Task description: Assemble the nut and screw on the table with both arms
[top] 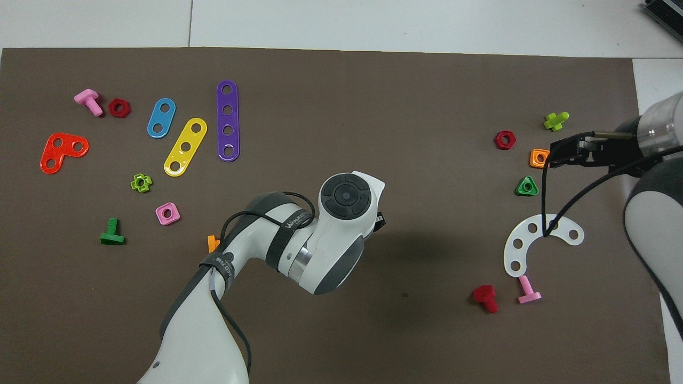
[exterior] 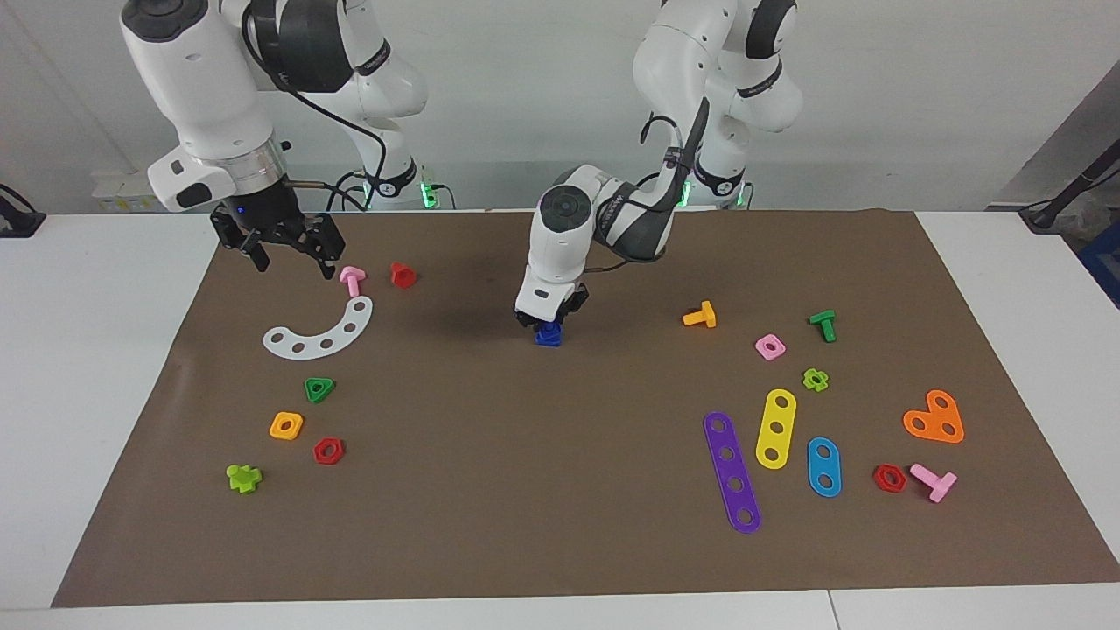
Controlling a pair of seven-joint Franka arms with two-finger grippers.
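Note:
One small dark-blue stack (exterior: 549,334) stands on the brown mat (exterior: 560,490) near the middle of the table; I cannot tell the nut from the screw in it. My left gripper (exterior: 549,323) points straight down onto the stack, fingers shut on its upper part. In the overhead view the left wrist (top: 344,194) hides the stack and the fingers. My right gripper (exterior: 295,264) hangs open and holds nothing, over the mat at the right arm's end beside a pink bolt (exterior: 352,280); from above, the right gripper (top: 557,154) covers part of an orange nut (top: 538,157).
A white curved strip (exterior: 320,333), red bolt (exterior: 402,275), green triangle nut (exterior: 319,388) and red hex nut (exterior: 328,451) lie at the right arm's end. An orange bolt (exterior: 700,315), pink nut (exterior: 770,347), green bolt (exterior: 823,325) and coloured strips (exterior: 731,472) lie toward the left arm's end.

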